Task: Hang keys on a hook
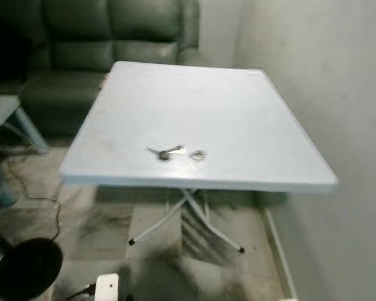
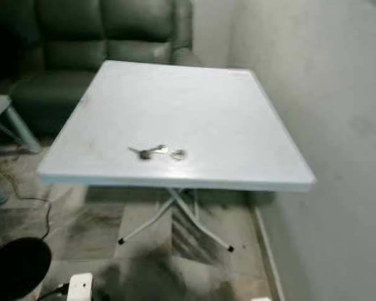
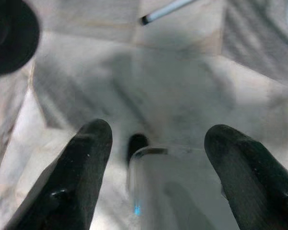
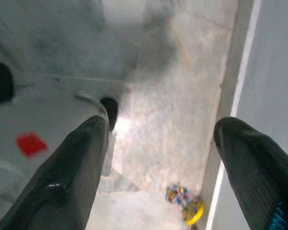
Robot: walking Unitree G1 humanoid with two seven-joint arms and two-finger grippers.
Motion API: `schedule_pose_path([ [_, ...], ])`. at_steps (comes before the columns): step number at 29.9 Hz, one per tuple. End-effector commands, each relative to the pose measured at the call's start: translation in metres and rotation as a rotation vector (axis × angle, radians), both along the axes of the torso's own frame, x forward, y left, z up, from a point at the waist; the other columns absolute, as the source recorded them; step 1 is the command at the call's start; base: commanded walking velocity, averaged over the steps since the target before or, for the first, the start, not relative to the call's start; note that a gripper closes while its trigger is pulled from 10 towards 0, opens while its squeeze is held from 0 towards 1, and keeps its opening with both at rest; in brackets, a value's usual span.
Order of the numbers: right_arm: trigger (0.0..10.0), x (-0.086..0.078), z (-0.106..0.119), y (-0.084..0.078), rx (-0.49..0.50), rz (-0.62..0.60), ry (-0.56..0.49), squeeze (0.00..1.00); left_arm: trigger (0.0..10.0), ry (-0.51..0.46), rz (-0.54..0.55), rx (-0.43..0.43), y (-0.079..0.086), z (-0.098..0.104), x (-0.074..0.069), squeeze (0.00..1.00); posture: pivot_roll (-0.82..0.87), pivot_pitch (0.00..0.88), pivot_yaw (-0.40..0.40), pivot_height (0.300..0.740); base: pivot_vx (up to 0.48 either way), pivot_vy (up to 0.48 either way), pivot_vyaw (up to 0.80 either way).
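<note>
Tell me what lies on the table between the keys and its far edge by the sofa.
Nothing: in the left eye view the white table is bare from the keys back to the edge nearest the sofa.

A pale, square-topped table (image 1: 225, 100) stands close beside the wall on its right, with a raised rim around its edge and crossed white legs (image 1: 188, 216) ending in dark feet on the floor. On its top, near the front edge and about midway across, lie the keys (image 1: 166, 152), flat, with a small ring (image 1: 197, 155) just beside them to the right. Faint smudges mark the top towards its left side. The floor (image 1: 113, 232) beneath is tiled, pale and streaked with grey. On it, to the left, lie a dark cable (image 1: 47, 207) and a round black object (image 1: 28, 268).
</note>
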State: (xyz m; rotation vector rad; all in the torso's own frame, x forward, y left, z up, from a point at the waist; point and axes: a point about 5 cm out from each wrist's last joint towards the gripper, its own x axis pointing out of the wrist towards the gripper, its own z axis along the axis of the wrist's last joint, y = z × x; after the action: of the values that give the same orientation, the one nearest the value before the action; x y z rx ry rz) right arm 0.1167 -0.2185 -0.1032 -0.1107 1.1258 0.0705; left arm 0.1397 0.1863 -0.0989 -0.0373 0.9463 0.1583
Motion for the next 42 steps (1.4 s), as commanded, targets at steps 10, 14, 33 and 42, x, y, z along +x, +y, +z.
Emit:
schedule_pose_path([
  [10,10.0,0.005,-0.002,0.022,0.027,0.02,-0.012,0.0,10.0,0.0,-0.002,0.002,0.002,0.001,0.001,0.0,-0.04,0.0,-0.055,0.74,0.0,0.48,0.0],
  [14,10.0,0.009,-0.002,0.029,0.032,0.026,-0.017,0.0,10.0,-0.001,-0.001,0.002,0.003,0.001,0.002,0.0,-0.04,0.0,-0.056,0.74,0.0,0.48,0.0],
  [33,10.0,0.038,0.015,0.005,0.051,0.04,-0.181,0.0,10.0,-0.229,-0.008,0.025,0.009,0.021,0.032,0.0,-0.05,0.0,-0.052,0.74,0.0,0.126,0.0],
  [42,10.0,0.119,0.066,0.024,0.184,0.14,-0.572,0.0,10.0,-0.562,-0.008,0.062,0.018,0.059,0.069,0.0,-0.04,0.0,-0.056,0.74,0.0,0.0,0.0],
])
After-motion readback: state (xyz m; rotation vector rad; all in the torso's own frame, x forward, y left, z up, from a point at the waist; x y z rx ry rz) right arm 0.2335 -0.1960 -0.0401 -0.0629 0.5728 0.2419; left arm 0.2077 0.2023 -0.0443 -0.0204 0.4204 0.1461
